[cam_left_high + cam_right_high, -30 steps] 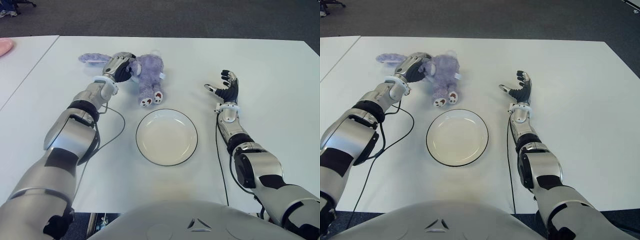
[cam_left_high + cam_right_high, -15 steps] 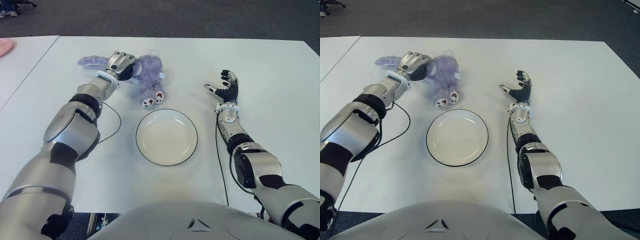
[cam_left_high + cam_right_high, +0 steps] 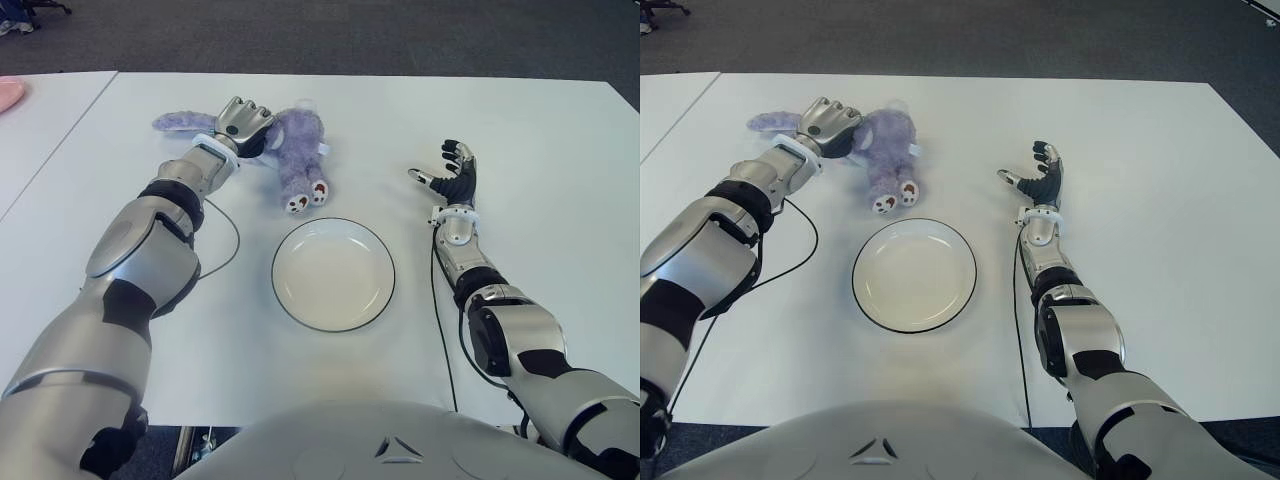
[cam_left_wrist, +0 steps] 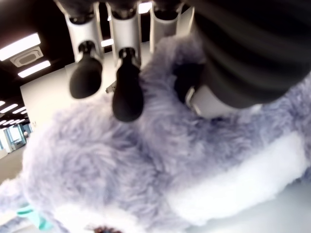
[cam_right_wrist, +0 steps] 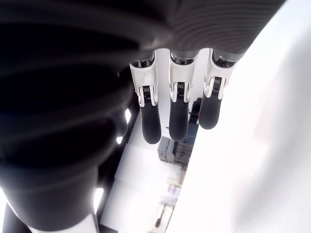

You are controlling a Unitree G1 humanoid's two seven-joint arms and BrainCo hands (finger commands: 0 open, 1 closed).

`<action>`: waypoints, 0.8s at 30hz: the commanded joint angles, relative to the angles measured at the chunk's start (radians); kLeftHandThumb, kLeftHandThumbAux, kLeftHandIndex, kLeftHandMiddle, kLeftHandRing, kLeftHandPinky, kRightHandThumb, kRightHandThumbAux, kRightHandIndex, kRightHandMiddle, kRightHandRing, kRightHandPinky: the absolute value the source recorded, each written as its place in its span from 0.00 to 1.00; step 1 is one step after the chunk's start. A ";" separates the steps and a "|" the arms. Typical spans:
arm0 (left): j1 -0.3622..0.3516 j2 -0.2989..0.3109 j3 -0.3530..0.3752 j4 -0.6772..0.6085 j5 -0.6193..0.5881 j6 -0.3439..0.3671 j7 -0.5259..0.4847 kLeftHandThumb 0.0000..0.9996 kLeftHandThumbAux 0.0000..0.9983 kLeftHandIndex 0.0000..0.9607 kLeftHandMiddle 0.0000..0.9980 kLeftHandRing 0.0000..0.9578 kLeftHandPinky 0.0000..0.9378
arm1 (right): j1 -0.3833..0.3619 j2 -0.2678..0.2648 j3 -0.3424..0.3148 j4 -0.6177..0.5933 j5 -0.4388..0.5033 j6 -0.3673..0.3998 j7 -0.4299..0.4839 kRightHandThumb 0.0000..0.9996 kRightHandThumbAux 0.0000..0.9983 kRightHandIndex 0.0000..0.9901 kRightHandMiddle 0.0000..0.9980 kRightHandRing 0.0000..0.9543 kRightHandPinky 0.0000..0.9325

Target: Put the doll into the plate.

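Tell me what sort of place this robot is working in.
Probably an office or lab set up for robot trials: white table tops pushed together, dark carpet beyond them, and ceiling strip lights in the left wrist view. Only a plush doll and a plate are laid out.

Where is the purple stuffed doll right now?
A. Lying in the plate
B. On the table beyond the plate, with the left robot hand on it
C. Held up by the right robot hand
B: the doll lies on the table beyond the empty plate, the left robot hand on it.
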 commanded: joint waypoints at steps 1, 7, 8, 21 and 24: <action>0.076 0.002 -0.026 0.052 0.034 0.024 -0.091 0.72 0.70 0.46 0.74 0.76 0.79 | 0.277 0.096 0.011 0.154 -0.011 0.116 0.013 0.00 0.90 0.22 0.24 0.22 0.21; 0.073 0.004 -0.054 0.052 0.064 0.059 -0.063 0.72 0.70 0.46 0.76 0.78 0.82 | 0.278 0.097 0.013 0.153 -0.012 0.110 0.014 0.00 0.89 0.22 0.24 0.21 0.21; 0.073 0.005 -0.054 0.051 0.064 0.060 -0.060 0.73 0.70 0.46 0.77 0.79 0.84 | 0.278 0.097 0.013 0.153 -0.012 0.110 0.014 0.00 0.89 0.22 0.24 0.21 0.21; -0.009 0.077 -0.031 0.018 0.038 -0.032 0.042 0.73 0.70 0.46 0.82 0.85 0.90 | 0.274 0.097 0.014 0.154 -0.013 0.112 0.017 0.00 0.89 0.22 0.24 0.22 0.21; -0.018 0.079 -0.050 0.016 0.058 -0.036 0.082 0.74 0.70 0.46 0.84 0.88 0.94 | 0.274 0.095 0.013 0.154 -0.012 0.113 0.022 0.00 0.89 0.23 0.24 0.22 0.20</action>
